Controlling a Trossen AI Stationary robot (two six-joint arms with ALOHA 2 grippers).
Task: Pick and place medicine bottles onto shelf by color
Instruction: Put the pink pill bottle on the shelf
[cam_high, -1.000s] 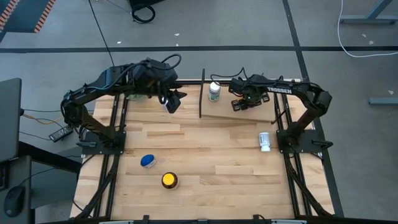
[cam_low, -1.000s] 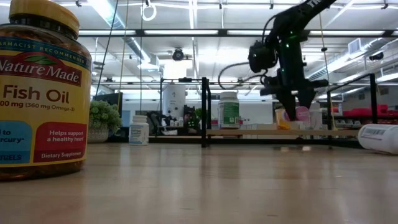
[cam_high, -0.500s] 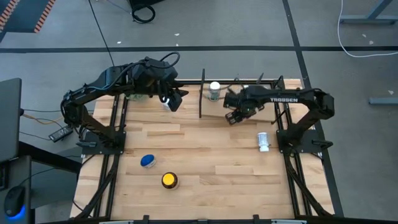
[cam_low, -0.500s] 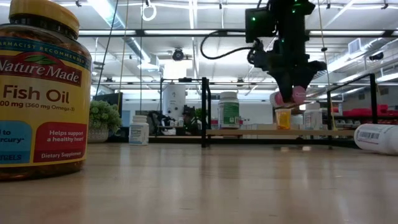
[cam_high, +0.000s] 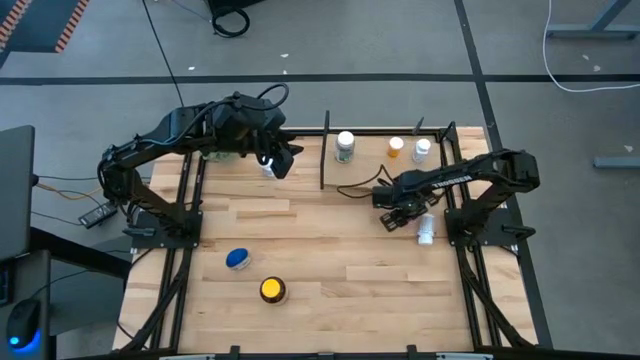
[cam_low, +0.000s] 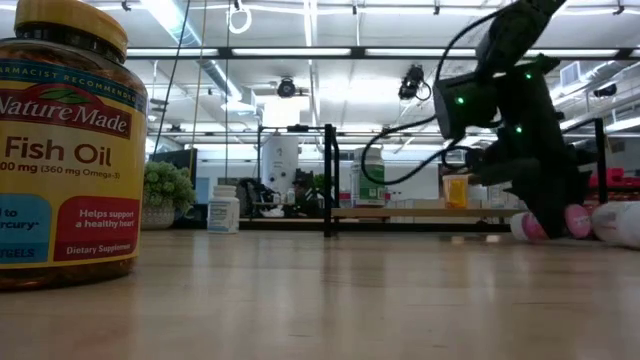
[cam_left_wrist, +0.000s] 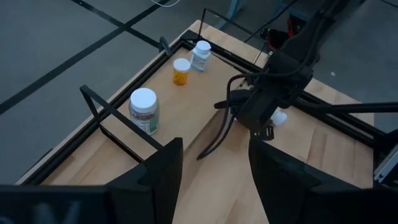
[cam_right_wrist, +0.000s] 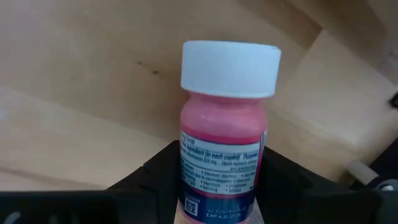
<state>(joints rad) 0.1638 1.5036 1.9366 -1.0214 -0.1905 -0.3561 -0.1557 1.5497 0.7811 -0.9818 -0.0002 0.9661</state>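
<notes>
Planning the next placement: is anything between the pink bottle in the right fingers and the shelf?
Nothing visible. The right gripper holds the pink bottle low over the table, in front of the shelf. The lying white bottle is beside it, not between.

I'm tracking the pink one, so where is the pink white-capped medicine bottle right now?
The pink white-capped medicine bottle sits between the right gripper fingers, low over the wooden table's right side, beside the white bottle lying on its side.

We see a pink, white-capped bottle (cam_right_wrist: 224, 137) lying level, while three bottles stand upright on the shelf (cam_high: 370, 172).
</notes>
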